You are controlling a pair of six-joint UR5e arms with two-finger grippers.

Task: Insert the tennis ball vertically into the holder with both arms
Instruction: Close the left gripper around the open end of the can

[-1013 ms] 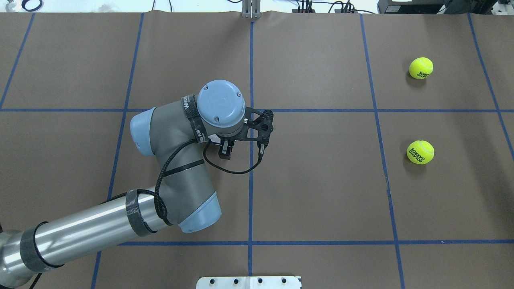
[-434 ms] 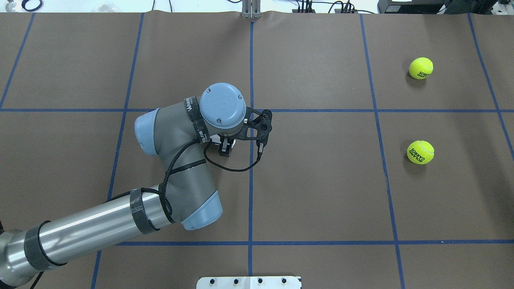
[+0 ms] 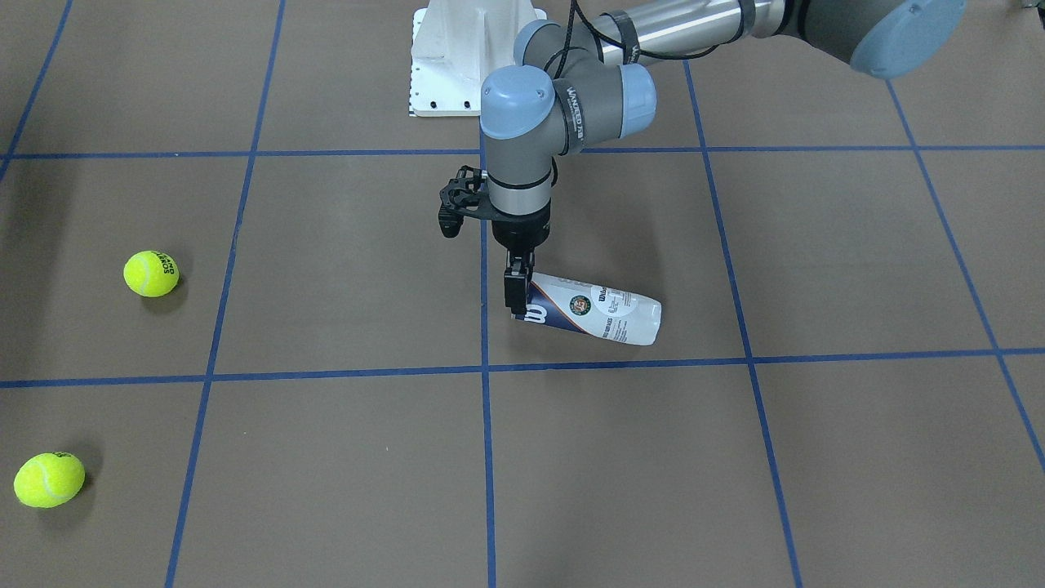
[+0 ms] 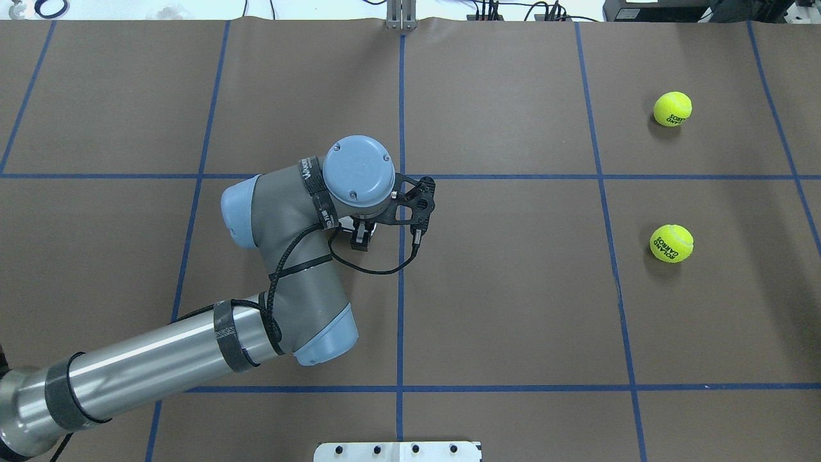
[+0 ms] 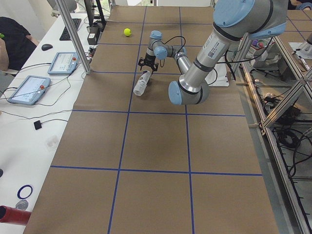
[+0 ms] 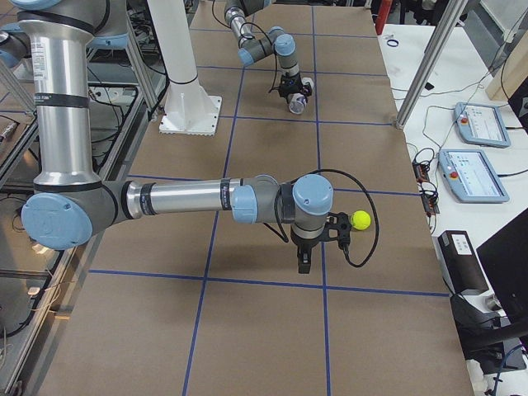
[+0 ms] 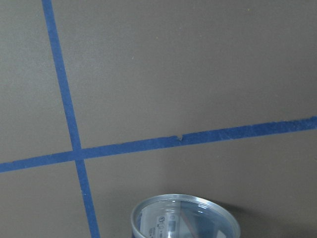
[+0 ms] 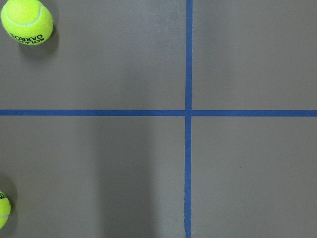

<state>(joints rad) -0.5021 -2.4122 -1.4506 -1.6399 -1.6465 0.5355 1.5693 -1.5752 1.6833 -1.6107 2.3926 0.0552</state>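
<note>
The holder (image 3: 600, 314) lies on its side on the table (image 3: 816, 245), out in front of the pedestal (image 3: 457, 49) and a little to the robot's left of it, well apart from it. Its open mouth faces the robot's right and its closed end points left. The navy band with the white "W" sits at the mouth end.

The left arm (image 4: 160, 359) reaches out past the pedestal and bends down over the holder, wrist vertical. The left gripper (image 3: 518, 296) points straight down at the mouth end, its fingers wide open. The left wrist view looks into the clear mouth at the bottom of its picture, with two crossing tape lines (image 7: 74, 153) beyond. The mouth end rests on the table.

Two balls lie far to the robot's right of the pedestal, well away from the holder. The near ball (image 3: 151, 273) is closer to the pedestal and the far ball (image 3: 49, 479) is farther out across the table.

The right arm (image 6: 181, 200) stretches out level over the table on the pedestal's right. The right gripper (image 6: 304, 262) hangs downward well above the table. Whether its fingers are spread or together cannot be told.
</note>
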